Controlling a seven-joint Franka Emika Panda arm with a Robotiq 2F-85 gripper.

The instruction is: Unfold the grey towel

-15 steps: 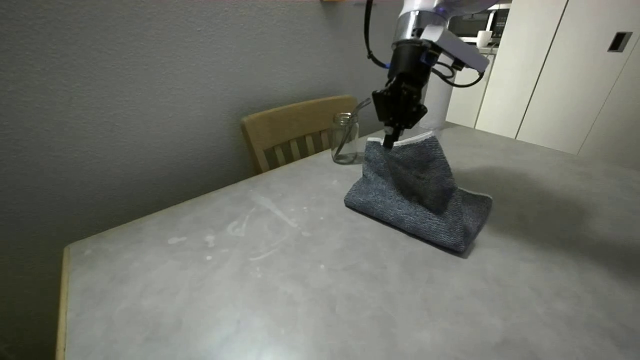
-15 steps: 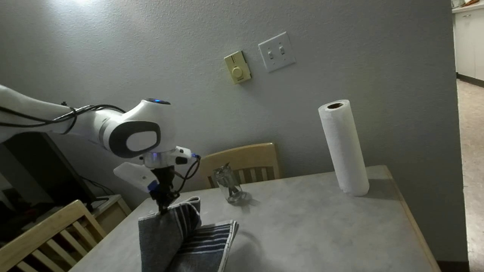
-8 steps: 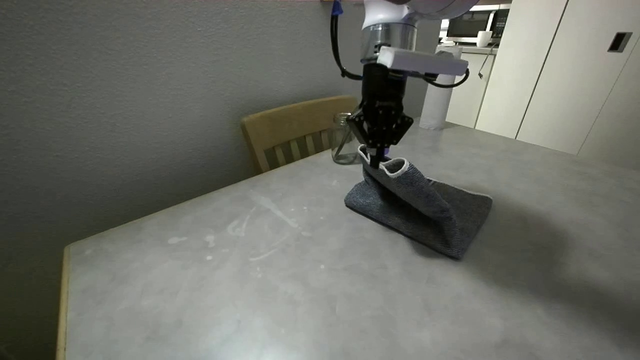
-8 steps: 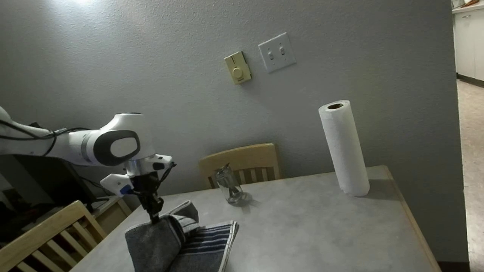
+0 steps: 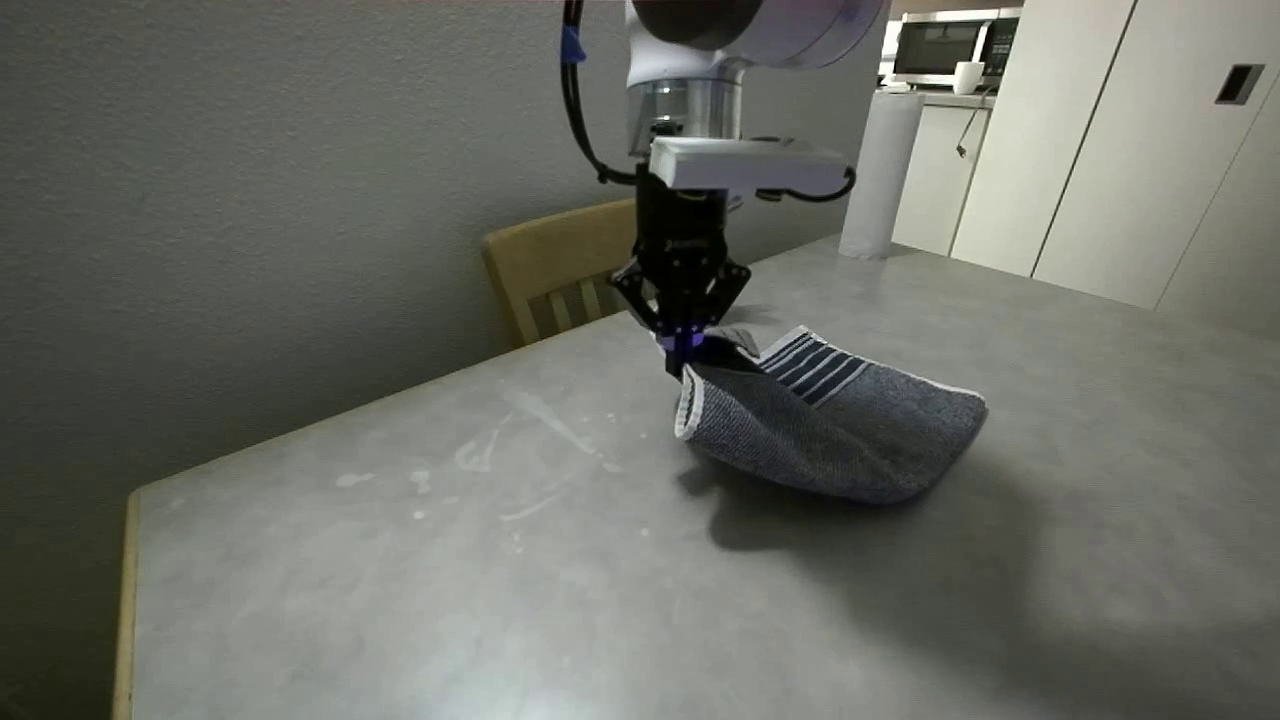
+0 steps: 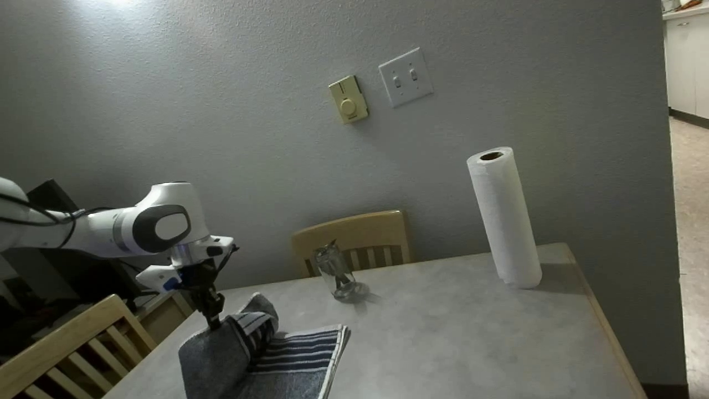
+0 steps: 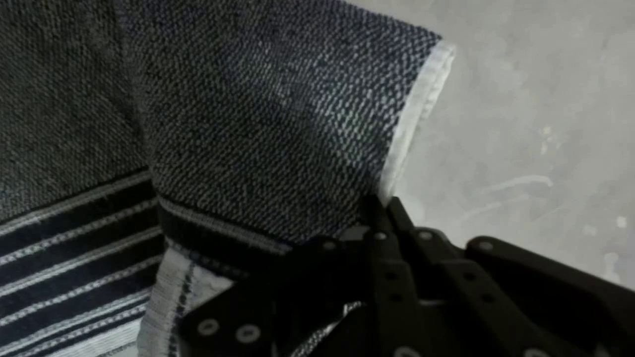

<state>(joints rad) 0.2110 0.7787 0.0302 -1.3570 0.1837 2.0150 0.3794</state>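
The grey towel (image 5: 880, 420) is dark blue-grey with a pale hem and a band of pale and dark stripes. In an exterior view one flap lies toward the right with its stripes showing, and the other layer is lifted and curled. It also shows in an exterior view (image 6: 207, 360) and in the wrist view (image 7: 278, 109). My gripper (image 5: 680, 368) is shut on the towel's hemmed edge and holds it a little above the table. In the wrist view the fingertips (image 7: 386, 202) pinch the white hem. The gripper (image 6: 214, 326) hides part of the raised edge.
A glass jar (image 6: 337, 277) with utensils stands on the grey table (image 5: 450, 580) near the wall side; the gripper blocks it in an exterior view. A paper towel roll (image 6: 505, 221) stands farther along. Wooden chairs (image 6: 354, 235) (image 6: 77, 343) are at the table's edges.
My gripper, holding the hem, has moved left and down in both exterior views. The lifted layer has swung over with it, uncovering the striped band of the lower layer.
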